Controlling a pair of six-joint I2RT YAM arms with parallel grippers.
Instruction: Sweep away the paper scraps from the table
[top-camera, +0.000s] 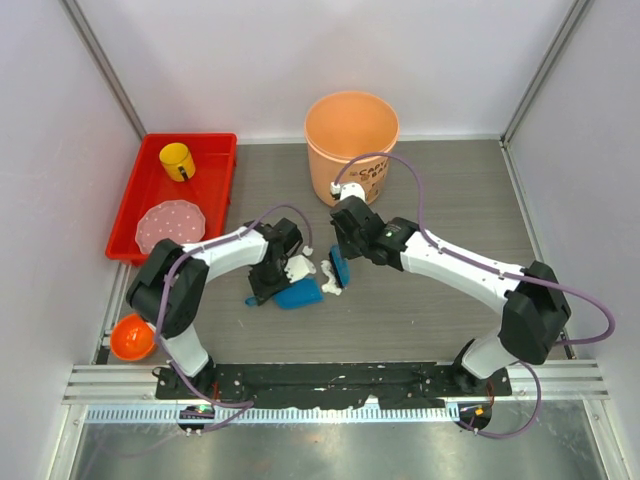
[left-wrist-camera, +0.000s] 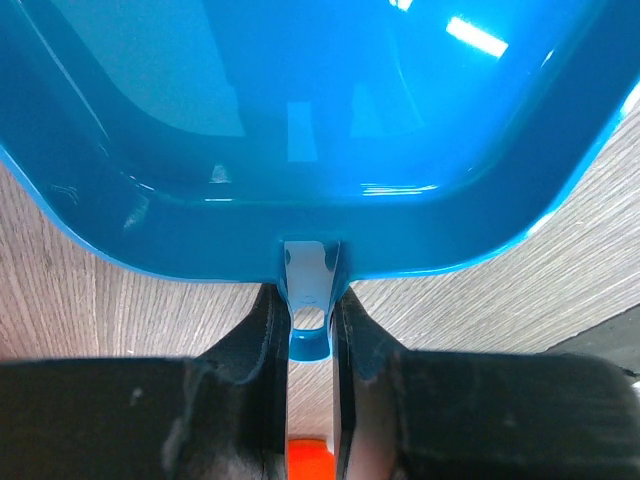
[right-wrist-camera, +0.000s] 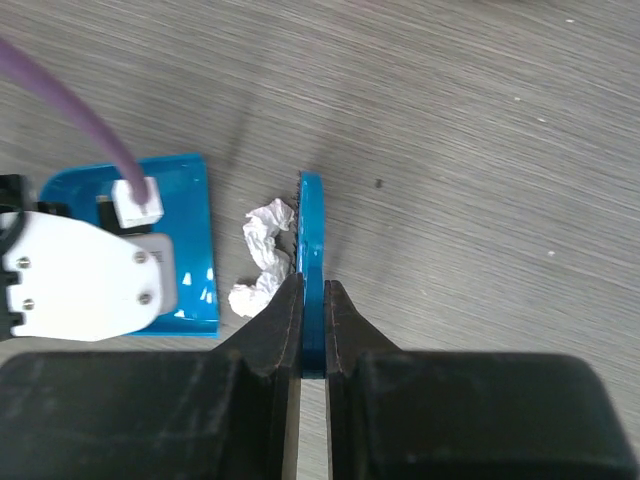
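Observation:
My left gripper (top-camera: 270, 287) (left-wrist-camera: 308, 302) is shut on the handle tab of the blue dustpan (top-camera: 299, 294) (left-wrist-camera: 300, 130), which lies on the dark grey table (top-camera: 450, 200). My right gripper (top-camera: 340, 262) (right-wrist-camera: 312, 292) is shut on a small blue brush (top-camera: 341, 270) (right-wrist-camera: 311, 225), held on edge just right of the dustpan's mouth. A few white crumpled paper scraps (top-camera: 329, 270) (right-wrist-camera: 264, 232) lie between the brush and the dustpan (right-wrist-camera: 190, 240), touching the brush bristles. No scraps show inside the pan in the left wrist view.
An orange bucket (top-camera: 350, 140) stands at the back centre. A red tray (top-camera: 212, 190) at the back left holds a yellow cup (top-camera: 177, 160) and a pink plate (top-camera: 170, 225). An orange bowl (top-camera: 132, 337) sits at the front left edge. Pale walls surround the table.

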